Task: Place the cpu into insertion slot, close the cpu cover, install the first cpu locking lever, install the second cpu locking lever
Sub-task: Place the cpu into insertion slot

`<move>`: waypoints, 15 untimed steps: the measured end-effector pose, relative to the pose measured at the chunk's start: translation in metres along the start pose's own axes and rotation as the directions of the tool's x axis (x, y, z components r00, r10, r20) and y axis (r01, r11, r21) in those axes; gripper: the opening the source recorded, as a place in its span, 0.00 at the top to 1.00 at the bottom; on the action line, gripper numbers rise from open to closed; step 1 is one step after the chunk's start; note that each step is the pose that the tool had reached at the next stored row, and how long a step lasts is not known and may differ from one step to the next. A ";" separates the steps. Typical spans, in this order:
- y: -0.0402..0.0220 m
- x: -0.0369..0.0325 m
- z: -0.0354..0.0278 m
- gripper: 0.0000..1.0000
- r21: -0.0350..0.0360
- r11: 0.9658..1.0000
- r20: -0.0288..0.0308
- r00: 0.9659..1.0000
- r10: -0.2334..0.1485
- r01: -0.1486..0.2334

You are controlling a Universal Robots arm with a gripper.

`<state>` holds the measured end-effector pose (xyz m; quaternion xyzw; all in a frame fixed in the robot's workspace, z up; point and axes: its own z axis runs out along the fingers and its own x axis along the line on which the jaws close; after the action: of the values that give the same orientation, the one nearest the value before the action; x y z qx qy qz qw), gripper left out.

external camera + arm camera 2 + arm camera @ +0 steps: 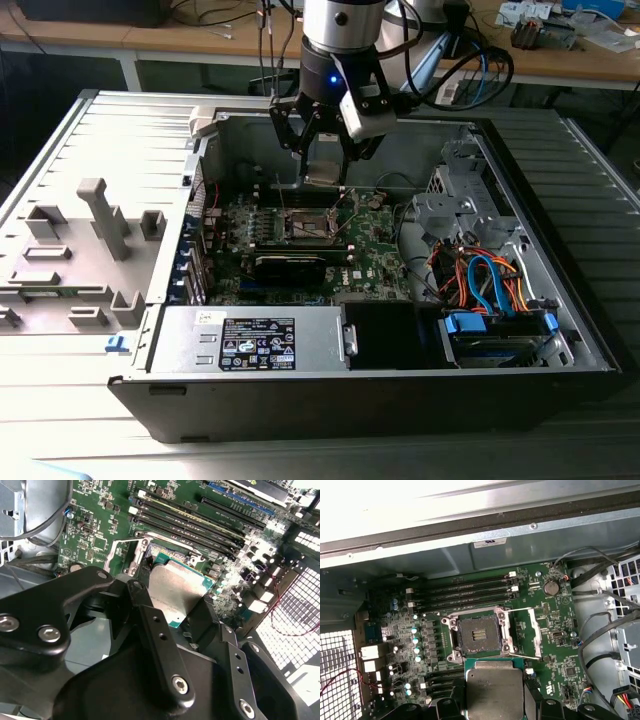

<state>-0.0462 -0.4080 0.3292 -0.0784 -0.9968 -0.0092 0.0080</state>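
Since the cpu [495, 690] is clamped by its edges in the gripper [323, 172], hanging above the board [555, 630] and not touching it, no step of the task looks finished. The slot [479, 636] lies bare, its dark centre exposed, just beside the chip in the first wrist view. The cover [535, 632] appears swung open, standing on edge at the slot's side, so closing it and both levers are left. The levers are hard to make out: thin bright wires near the frame may be them. In the second wrist view the chip and fingers hide most of the slot, so how well they line up cannot be told.
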 end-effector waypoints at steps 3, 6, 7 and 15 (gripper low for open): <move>0.0000 0.0000 0.0002 0.45 0.000 1.000 0.000 1.000 0.004 -0.004; 0.0000 0.0000 0.0003 0.45 0.000 1.000 0.000 1.000 0.007 -0.007; 0.0000 0.0000 0.0003 0.45 0.000 1.000 0.000 1.000 0.008 -0.008; 0.0000 0.0000 0.0005 0.45 0.000 1.000 0.000 1.000 0.014 -0.014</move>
<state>-0.0462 -0.4081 0.3286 -0.0855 -0.9963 -0.0093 0.0080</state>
